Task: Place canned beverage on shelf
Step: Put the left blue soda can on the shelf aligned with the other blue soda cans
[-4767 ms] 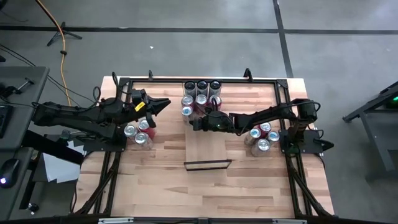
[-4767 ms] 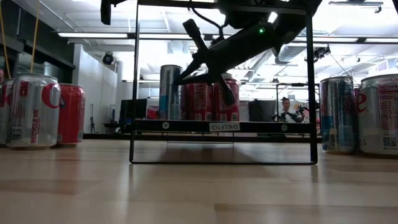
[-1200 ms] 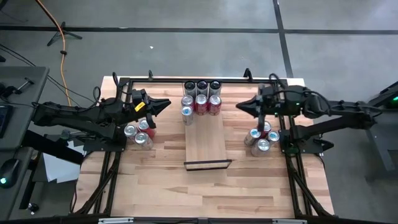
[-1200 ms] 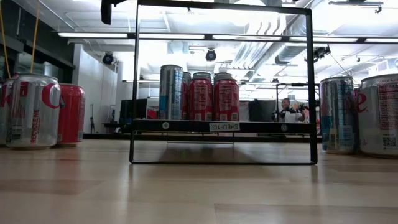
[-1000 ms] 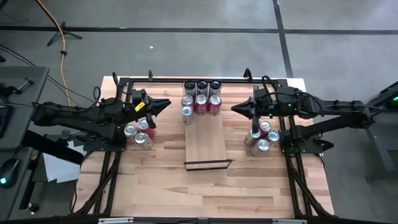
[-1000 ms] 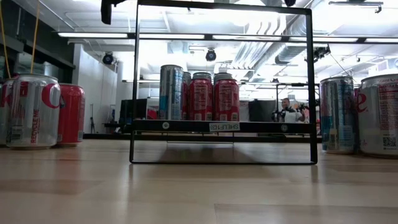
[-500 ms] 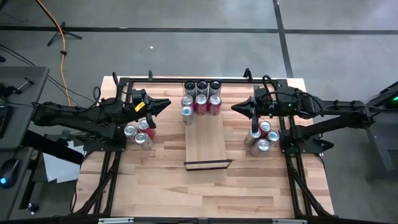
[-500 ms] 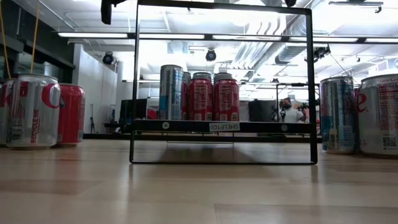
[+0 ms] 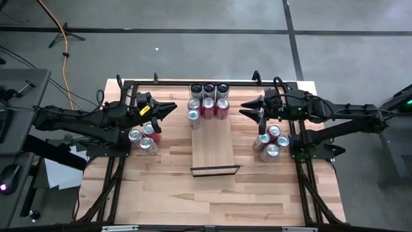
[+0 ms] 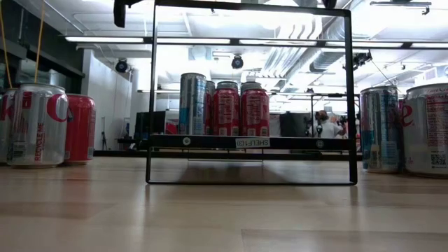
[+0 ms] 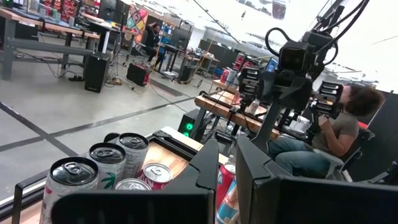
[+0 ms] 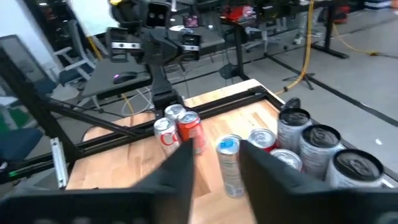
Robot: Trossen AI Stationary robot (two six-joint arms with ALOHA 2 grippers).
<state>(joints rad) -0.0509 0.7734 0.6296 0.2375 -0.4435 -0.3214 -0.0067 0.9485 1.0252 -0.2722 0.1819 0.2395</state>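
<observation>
The shelf (image 9: 215, 149) is a pale board held up above the table's middle by a black frame, with its black lip (image 9: 215, 171) at the near end. Several beverage cans (image 9: 207, 103) stand upright on their bases at its far end, and the low view shows them (image 10: 225, 105) too. My left gripper (image 9: 172, 107) hovers shut to the left of those cans, above the table. My right gripper (image 9: 245, 109) hovers to their right, open, with nothing between its fingers (image 12: 177, 171). Both point toward the shelf's cans.
A cluster of cans (image 9: 145, 136) stands on the table under my left arm and another (image 9: 270, 143) under my right arm. A black frame (image 9: 206, 82) runs along the table's far edge. A person (image 11: 336, 124) sits beyond the table. The shelf's near half is bare board.
My right gripper has opened its fingers after rising and moving from over the shelf's cans out to their right. The cans and the shelf have kept still.
</observation>
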